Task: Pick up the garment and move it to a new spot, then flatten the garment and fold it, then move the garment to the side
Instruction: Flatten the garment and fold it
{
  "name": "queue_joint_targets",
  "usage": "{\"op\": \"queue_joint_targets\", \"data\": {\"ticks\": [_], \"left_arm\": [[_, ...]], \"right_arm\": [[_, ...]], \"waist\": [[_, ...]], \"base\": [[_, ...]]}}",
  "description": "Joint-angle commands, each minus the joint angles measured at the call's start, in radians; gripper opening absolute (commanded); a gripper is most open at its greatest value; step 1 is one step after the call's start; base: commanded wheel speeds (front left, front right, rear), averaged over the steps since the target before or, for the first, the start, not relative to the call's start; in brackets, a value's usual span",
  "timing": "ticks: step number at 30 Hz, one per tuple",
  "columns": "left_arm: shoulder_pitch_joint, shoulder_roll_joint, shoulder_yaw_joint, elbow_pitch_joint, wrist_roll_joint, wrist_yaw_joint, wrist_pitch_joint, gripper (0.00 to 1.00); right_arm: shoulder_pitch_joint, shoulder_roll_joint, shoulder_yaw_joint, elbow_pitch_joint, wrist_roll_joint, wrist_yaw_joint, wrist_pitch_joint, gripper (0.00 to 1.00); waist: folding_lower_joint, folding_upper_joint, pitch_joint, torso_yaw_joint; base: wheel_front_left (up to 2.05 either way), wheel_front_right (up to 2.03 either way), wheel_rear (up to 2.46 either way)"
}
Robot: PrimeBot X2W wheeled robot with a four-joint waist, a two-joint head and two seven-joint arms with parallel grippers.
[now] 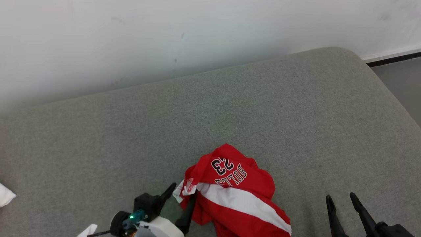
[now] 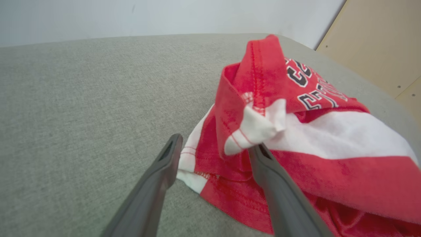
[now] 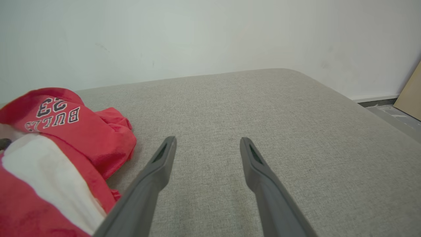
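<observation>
Crumpled red-and-white jersey garment (image 1: 236, 194) w/ black "BULLS 23" lettering is lying bunched at 6 o'clock on grey woven-fabric cushion (image 1: 230, 108), L gripper (image 1: 183, 194) is straddling its 9 o'clock edge, jaws apart, not clamping, while R gripper (image 1: 340, 197) is hovering at 4 o'clock, jaws apart, empty.

we see a grey fabric cushion (image 1: 230, 108) against a scuffed white wall (image 1: 164, 29), grey floor (image 1: 403, 85) and a tan board (image 2: 378, 42) beside it.
</observation>
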Motion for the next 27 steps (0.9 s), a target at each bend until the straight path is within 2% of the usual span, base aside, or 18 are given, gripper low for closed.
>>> {"op": "queue_joint_targets", "data": {"ticks": [1,3,4,5,6,10,14,20,27], "left_arm": [[-0.02,0.002,-0.001,0.009,-0.008,0.003,-0.008,1.0],[-0.034,-0.001,-0.004,0.018,-0.015,0.003,-0.012,1.0],[-0.042,-0.002,-0.005,0.02,-0.019,0.003,-0.015,0.68],[-0.048,-0.003,-0.006,0.021,-0.027,0.003,-0.016,0.05],[-0.051,-0.005,-0.008,0.022,-0.038,0.002,-0.016,0.0],[-0.062,-0.012,-0.015,-0.004,-0.131,0.002,-0.007,0.0],[-0.085,0.0,-0.018,-0.093,-0.251,0.002,0.043,0.0],[-0.147,0.088,0.016,-0.279,-0.358,0.002,0.175,0.0],[-0.233,0.2,0.081,-0.459,-0.419,0.019,0.361,0.0]], "right_arm": [[-0.012,0.001,-0.002,-0.002,0.001,-0.003,0.001,1.0],[-0.013,0.002,-0.002,-0.001,0.001,-0.003,0.001,1.0],[-0.014,0.003,-0.002,-0.002,0.001,-0.003,0.001,1.0],[-0.014,0.003,-0.002,-0.002,0.001,-0.003,0.001,1.0],[-0.013,0.004,-0.002,-0.001,0.001,-0.003,0.001,1.0],[-0.006,0.004,-0.008,0.002,0.002,-0.003,0.001,1.0],[0.003,0.002,-0.017,0.003,-0.001,-0.003,0.001,1.0],[0.011,0.006,-0.01,0.01,-0.005,-0.003,0.001,1.0],[0.015,0.003,0.001,0.019,-0.006,-0.003,0.001,1.0]], "waist": [[-0.0001,-0.0001,0.007,-0.008],[-0.0001,-0.0001,0.01,-0.011],[-0.0001,-0.0001,0.011,-0.012],[-0.0001,-0.0001,0.011,-0.013],[-0.0001,-0.0001,0.01,-0.013],[-0.0001,-0.0001,0.005,-0.008],[-0.0001,-0.0001,-0.005,0.011],[-0.0001,-0.0001,-0.034,0.035],[-0.0001,-0.0001,-0.063,0.041]], "base": [[0.0,0.0,0.0],[0.0,0.0,0.0],[0.0,0.0,0.0],[0.0,0.0,0.0],[0.0,0.0,0.0],[0.0,0.0,0.0],[0.0,0.0,0.0],[0.0,0.0,0.0],[0.0,0.0,0.0]]}}
